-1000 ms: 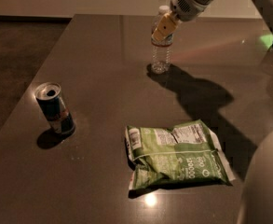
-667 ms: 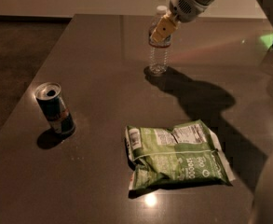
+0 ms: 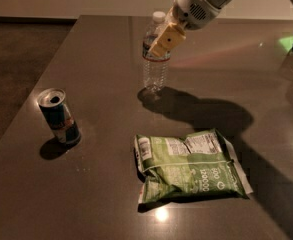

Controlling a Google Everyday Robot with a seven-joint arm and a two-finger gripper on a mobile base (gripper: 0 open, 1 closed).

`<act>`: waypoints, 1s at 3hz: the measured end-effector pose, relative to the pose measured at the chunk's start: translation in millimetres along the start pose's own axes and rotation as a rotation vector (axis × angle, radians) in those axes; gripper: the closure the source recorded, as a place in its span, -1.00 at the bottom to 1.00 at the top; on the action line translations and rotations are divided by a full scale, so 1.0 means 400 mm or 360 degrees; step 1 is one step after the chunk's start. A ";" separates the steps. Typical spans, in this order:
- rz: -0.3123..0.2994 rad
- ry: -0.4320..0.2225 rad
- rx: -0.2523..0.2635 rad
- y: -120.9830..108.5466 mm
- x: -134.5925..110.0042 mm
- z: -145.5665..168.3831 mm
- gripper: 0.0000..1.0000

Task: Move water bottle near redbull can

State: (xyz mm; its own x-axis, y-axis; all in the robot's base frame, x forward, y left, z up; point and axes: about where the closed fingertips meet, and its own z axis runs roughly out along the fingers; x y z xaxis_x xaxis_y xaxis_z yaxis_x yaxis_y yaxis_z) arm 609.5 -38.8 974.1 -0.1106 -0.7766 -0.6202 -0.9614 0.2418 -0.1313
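Scene: one dark table [image 3: 101,44], seen from above and in front.

Water bottle [image 3: 154,71]: stands at the far middle of the table. Its long axis is vertical, with the white cap up and the base down at the tabletop. The base meets its own shadow, so whether it rests on the surface or is just clear of it cannot be told.

Gripper [image 3: 158,45]: reaches in from the upper right on a white arm [image 3: 201,1]. It is closed on the water bottle at the label band. One tan finger [image 3: 167,36] lies slantwise across the front of the band. The other finger is hidden behind the bottle.

Redbull can [image 3: 59,115]: stands at the left side of the table, nearer the camera than the bottle and well apart from it. It is upright, with the silver top and its opening facing up.

Green snack bag [image 3: 188,166]: lies flat at the near middle of the table, long side running left to right. It touches neither the bottle nor the can.
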 end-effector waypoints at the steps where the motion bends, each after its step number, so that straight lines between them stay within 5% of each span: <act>1: -0.0146 -0.0051 -0.0156 0.098 -0.048 0.014 1.00; 3: -0.0406 -0.0096 -0.0426 0.270 -0.145 0.087 1.00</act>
State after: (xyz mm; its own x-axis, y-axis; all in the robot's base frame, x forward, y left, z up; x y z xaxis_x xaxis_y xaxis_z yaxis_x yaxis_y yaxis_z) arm 521.0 52.6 969.0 0.1483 -0.7549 -0.6389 -0.9889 -0.1218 -0.0857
